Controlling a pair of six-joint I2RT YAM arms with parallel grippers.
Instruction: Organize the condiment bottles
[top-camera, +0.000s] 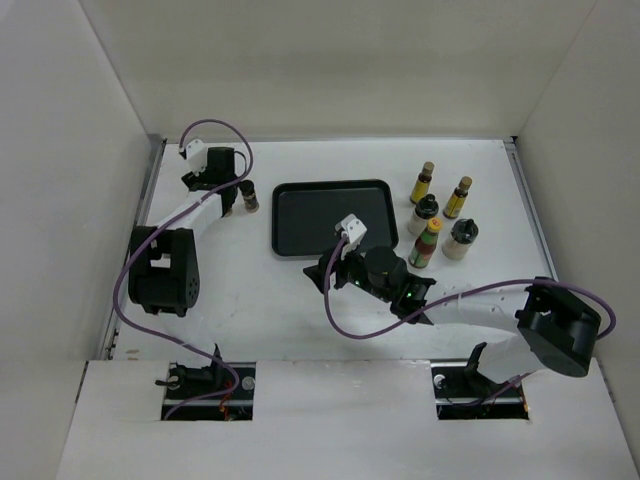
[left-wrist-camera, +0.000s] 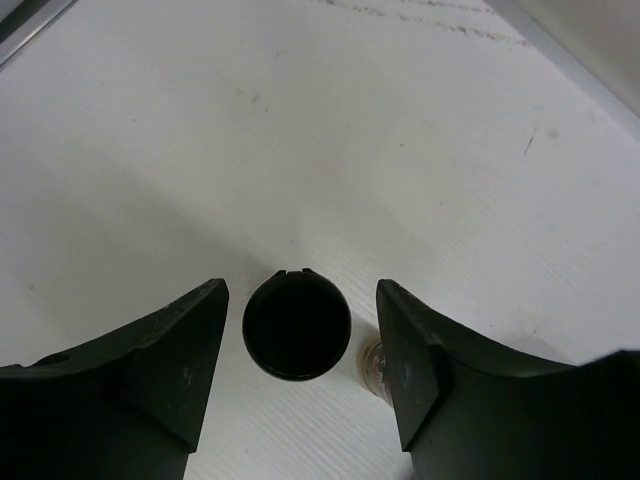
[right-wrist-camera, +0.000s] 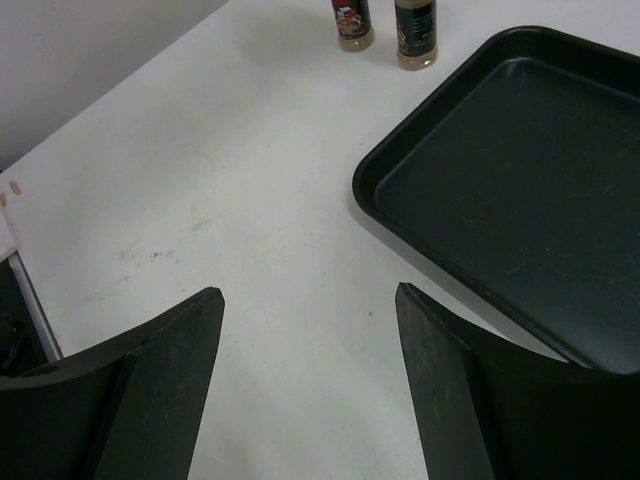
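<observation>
Two short dark jars stand left of the black tray (top-camera: 330, 215). One jar (top-camera: 251, 198) is in plain sight; only the black cap (left-wrist-camera: 296, 330) of the other shows in the left wrist view. My left gripper (top-camera: 228, 195) (left-wrist-camera: 300, 295) is open around that cap, with a thin gap on each side. A bit of clear glass (left-wrist-camera: 368, 362) peeks from behind its right finger. My right gripper (top-camera: 335, 265) (right-wrist-camera: 308, 292) is open and empty over bare table, by the tray's (right-wrist-camera: 520, 170) near left corner. Both dark jars (right-wrist-camera: 351, 20) (right-wrist-camera: 415, 32) show far off in the right wrist view.
Right of the tray stand two slim brown yellow-capped bottles (top-camera: 424, 182) (top-camera: 459, 196), two whitish black-capped ones (top-camera: 424, 214) (top-camera: 462, 238) and a green-red one (top-camera: 425, 243). White walls enclose the table on three sides. Purple cables loop off both arms.
</observation>
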